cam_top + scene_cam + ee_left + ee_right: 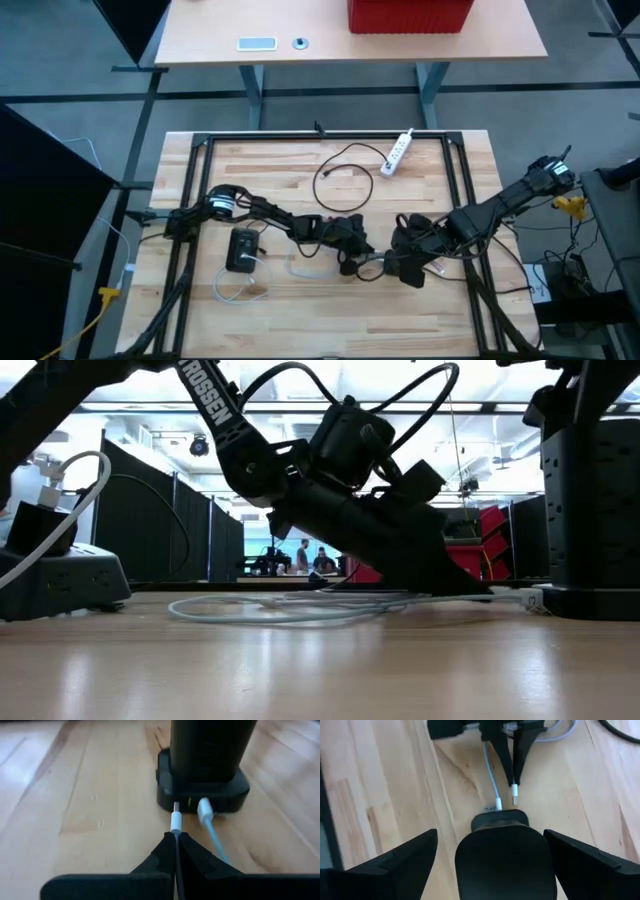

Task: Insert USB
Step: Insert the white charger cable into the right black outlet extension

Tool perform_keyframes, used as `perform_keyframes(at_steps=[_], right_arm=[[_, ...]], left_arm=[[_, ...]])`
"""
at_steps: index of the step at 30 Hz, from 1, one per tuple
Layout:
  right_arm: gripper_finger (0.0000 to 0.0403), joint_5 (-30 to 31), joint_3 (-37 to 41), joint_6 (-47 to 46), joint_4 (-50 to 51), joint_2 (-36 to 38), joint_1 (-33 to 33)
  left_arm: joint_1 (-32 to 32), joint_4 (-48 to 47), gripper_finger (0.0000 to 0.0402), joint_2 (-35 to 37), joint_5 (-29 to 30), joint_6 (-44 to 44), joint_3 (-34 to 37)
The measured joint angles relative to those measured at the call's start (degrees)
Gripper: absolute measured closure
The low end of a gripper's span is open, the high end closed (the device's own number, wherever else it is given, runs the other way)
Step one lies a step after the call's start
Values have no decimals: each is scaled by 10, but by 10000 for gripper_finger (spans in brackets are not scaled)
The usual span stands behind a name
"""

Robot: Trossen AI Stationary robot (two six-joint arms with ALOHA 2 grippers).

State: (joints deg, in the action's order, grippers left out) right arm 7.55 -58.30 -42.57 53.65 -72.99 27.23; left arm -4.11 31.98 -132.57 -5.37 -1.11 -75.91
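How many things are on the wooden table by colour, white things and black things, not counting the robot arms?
White: 3, the power strip, the loose cable and the USB plug pinched in the left gripper.
Black: 3, the looped cord, the box and the charger block between the right gripper's open fingers.
Total: 6

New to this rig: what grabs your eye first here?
The left pincer, shut on a white USB plug, points it at the black charging block mid-table, not yet inserted; a second white cable is already plugged in beside it. The right pincer stands open around the block's far side.
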Motion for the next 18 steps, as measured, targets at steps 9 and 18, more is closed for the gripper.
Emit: perform_keyframes(at_steps=[9, 18], right_arm=[[57, -5, 3, -16, 18, -3, 15], [58, 13, 11, 2, 19, -7, 22]], left_arm=[[-4, 21, 401, -5, 1, 18, 0], [-14, 21, 401, -5, -6, 23, 0]])
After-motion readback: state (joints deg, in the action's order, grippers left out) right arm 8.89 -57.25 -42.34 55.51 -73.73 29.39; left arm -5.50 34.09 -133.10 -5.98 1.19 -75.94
